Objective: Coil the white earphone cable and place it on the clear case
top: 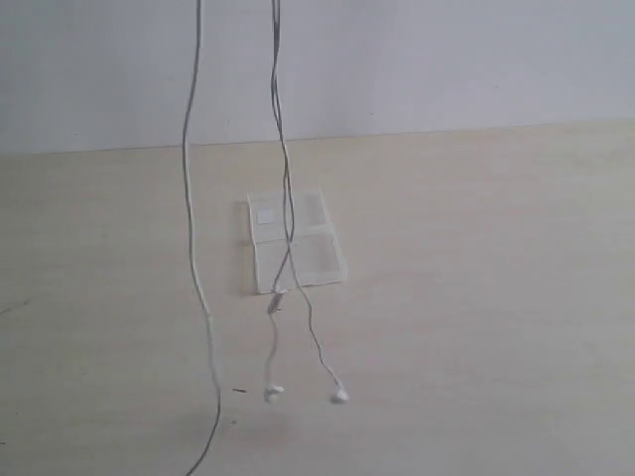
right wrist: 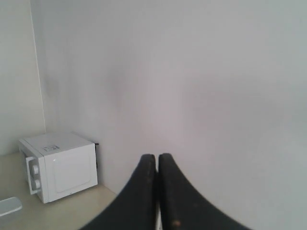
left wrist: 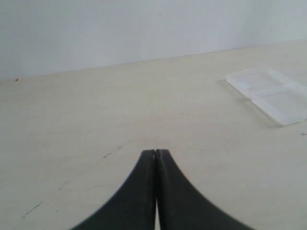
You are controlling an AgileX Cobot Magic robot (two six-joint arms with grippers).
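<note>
The white earphone cable [top: 187, 198] hangs from above the exterior view in two strands. Its left strand runs down past the view's lower edge. The right strand [top: 286, 188] crosses in front of the clear case [top: 313, 260], passes the inline remote [top: 274, 300] and splits to two earbuds [top: 273, 394] near the table. The case lies open and flat, with a white label [top: 266, 214]. Neither gripper shows in the exterior view. My left gripper [left wrist: 156, 152] is shut above the table, with the case [left wrist: 273, 93] off to one side. My right gripper [right wrist: 157, 156] is shut and faces the wall. A thin white sliver shows between its fingers.
A pale wooden table [top: 476, 297] meets a white wall [top: 446, 59] at the back. In the right wrist view a white box-like appliance [right wrist: 60, 165] stands in a corner by the wall.
</note>
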